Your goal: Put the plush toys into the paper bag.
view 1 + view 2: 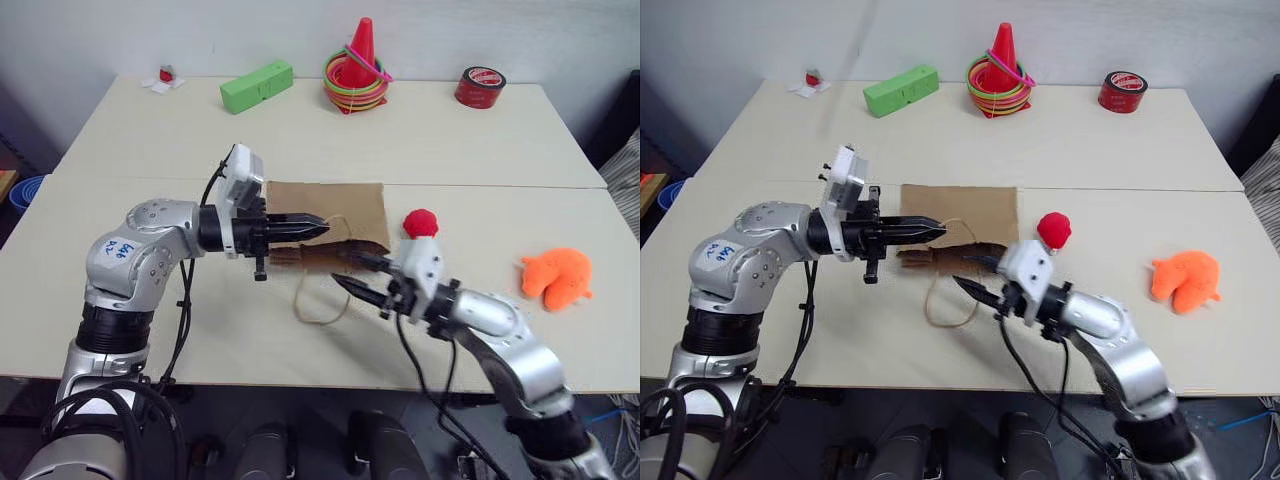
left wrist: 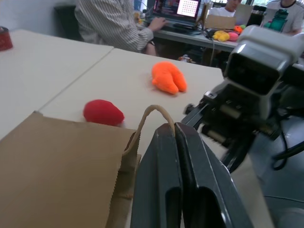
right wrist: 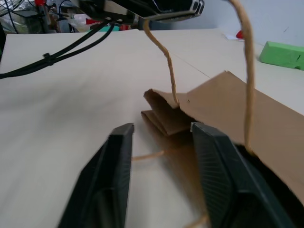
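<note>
The brown paper bag [image 1: 340,205] lies flat in the middle of the table, its mouth toward me. My left gripper [image 1: 322,227] points to the right over the mouth, shut on the bag's upper cord handle [image 2: 154,114] and holding it raised. The other handle [image 1: 320,300] lies as a loop on the table. My right gripper [image 1: 352,273] is just in front of the mouth, open, its fingers [image 3: 118,156] apart with the folded bag edge [image 3: 166,116] beyond them. The red plush toy [image 1: 420,222] sits by the bag's right corner. The orange plush toy [image 1: 560,277] lies farther right.
Along the far edge stand a green block [image 1: 256,85], a red cone with coloured rings [image 1: 357,68] and a red tape roll [image 1: 479,87]. A small red-and-white item [image 1: 165,76] lies at the far left. A person [image 2: 114,23] sits at a desk beyond the table.
</note>
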Tool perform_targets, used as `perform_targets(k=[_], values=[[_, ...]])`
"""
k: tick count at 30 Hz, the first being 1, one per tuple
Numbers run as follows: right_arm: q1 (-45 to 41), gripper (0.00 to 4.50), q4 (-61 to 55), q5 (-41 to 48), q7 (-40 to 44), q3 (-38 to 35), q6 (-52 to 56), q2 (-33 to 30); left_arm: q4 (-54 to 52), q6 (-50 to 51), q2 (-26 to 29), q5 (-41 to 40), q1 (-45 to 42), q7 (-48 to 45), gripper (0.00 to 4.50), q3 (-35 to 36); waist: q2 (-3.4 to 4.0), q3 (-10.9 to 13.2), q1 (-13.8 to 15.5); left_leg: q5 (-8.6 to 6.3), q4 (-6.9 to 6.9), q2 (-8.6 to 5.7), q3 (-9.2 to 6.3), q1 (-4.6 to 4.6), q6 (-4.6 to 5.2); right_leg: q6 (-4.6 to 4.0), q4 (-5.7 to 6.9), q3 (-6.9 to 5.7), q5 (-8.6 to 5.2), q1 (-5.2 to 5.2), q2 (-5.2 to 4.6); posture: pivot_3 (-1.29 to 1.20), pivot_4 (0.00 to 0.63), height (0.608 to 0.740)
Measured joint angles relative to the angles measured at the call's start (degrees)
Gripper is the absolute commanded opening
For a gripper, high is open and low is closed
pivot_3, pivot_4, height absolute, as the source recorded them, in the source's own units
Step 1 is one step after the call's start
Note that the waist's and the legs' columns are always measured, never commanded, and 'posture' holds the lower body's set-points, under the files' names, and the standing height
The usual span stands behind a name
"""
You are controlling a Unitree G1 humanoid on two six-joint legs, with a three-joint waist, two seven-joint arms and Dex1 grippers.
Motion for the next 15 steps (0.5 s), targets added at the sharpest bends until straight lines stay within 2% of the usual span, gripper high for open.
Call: perform_targets(k=[3,8,15], values=[[-3.5,0.07,5.5,-4.4,-2.6,3.5,0.1,4.0,-1.3,6.1,-0.6,-2.6,0.0,4.3,0.0,1.6,0.0,0.0,0.1,0.0,0.01,0.0,-0.05,-0.07,-0.01,0.0,0.01,-0.04,0.0,0.0,0.0,0.0,0.15,0.74],[-7.0,0.02,9.8,-9.7,-7.7,5.2,0.8,8.9,-3.6,14.3,-3.8,-8.3,-0.9,11.4,0.0,4.7,-0.01,0.0,0.2,0.0,0.26,-0.08,-0.21,-0.72,0.01,0.13,0.0,-0.09,0.08,-0.44,-0.03,0.0,0.15,0.74],[-9.2,0.02,16.0,-18.5,-16.1,4.9,0.7,11.7,-3.2,25.4,-8.2,-17.5,-4.6,23.5,0.0,13.5,-0.01,0.0,0.0,0.02,0.26,-0.07,-0.14,-0.74,-0.02,0.14,0.07,-0.06,0.08,-0.55,0.01,0.0,0.15,0.74]])
